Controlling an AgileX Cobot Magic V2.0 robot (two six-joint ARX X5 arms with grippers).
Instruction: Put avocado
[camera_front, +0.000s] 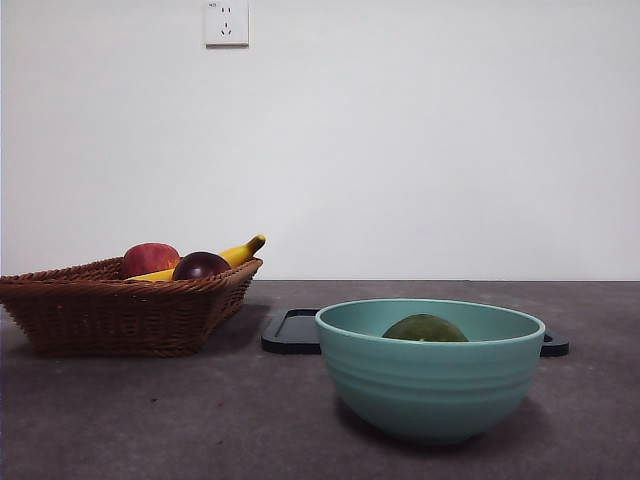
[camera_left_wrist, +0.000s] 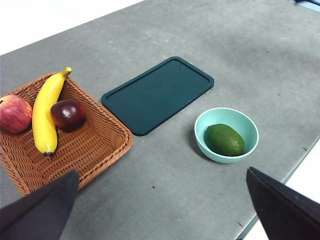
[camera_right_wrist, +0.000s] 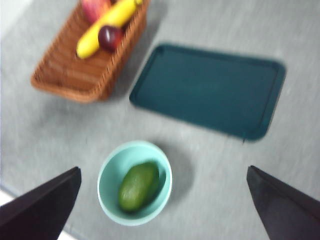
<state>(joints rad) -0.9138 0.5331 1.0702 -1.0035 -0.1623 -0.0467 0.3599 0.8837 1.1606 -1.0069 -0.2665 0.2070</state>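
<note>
The olive-green avocado (camera_front: 425, 329) lies inside a teal bowl (camera_front: 430, 390) at the front of the table; it also shows in the left wrist view (camera_left_wrist: 225, 139) and the right wrist view (camera_right_wrist: 138, 186). My left gripper (camera_left_wrist: 165, 210) is open and empty, high above the table. My right gripper (camera_right_wrist: 162, 210) is open and empty, high above the bowl (camera_right_wrist: 107, 192). Neither arm shows in the front view.
A wicker basket (camera_front: 110, 310) at the left holds a red apple (camera_front: 149, 259), a banana (camera_front: 225, 258) and a dark maroon fruit (camera_front: 200, 266). A dark flat tray (camera_front: 290, 332) lies behind the bowl. A wall socket (camera_front: 226, 22) is on the wall.
</note>
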